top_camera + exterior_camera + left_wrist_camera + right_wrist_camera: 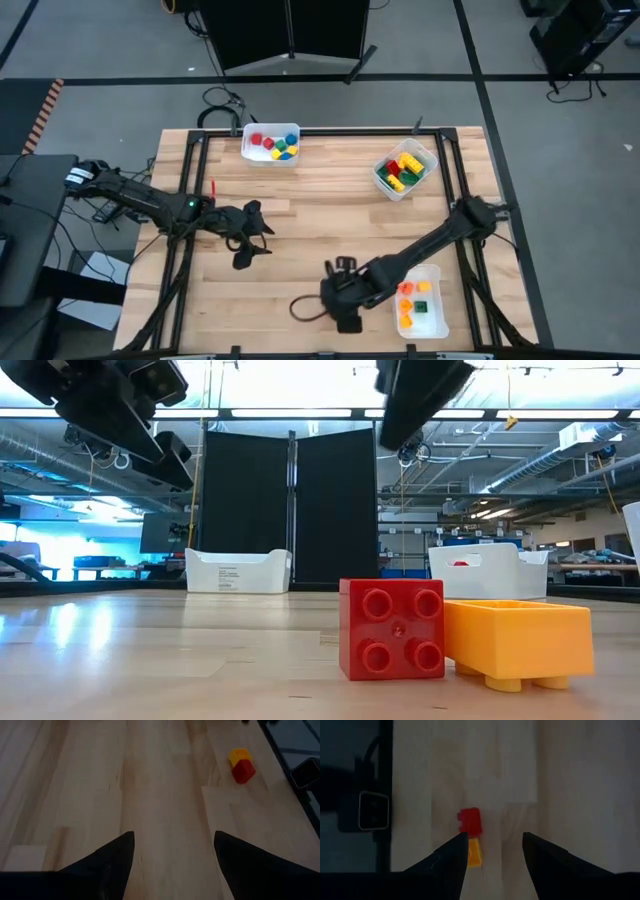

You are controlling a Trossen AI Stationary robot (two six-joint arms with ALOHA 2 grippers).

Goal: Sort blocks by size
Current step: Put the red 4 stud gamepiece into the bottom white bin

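Blocks (392, 630) (red beside orange) touching on table (150, 660).

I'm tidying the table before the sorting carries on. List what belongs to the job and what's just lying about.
Job:
red block
orange block
blocks already in the three white bins
right claw, open above the pair

Lying about:
black cable

Two blocks (395, 631) (517, 640) are placed on the table (320, 205) at its front edge, touching each other side by side. Three bins are seen on the table: one (271, 143) at the back edge left of the middle, one (406, 169) at the back right, and one (424, 302) at the front right, each with blocks inside.
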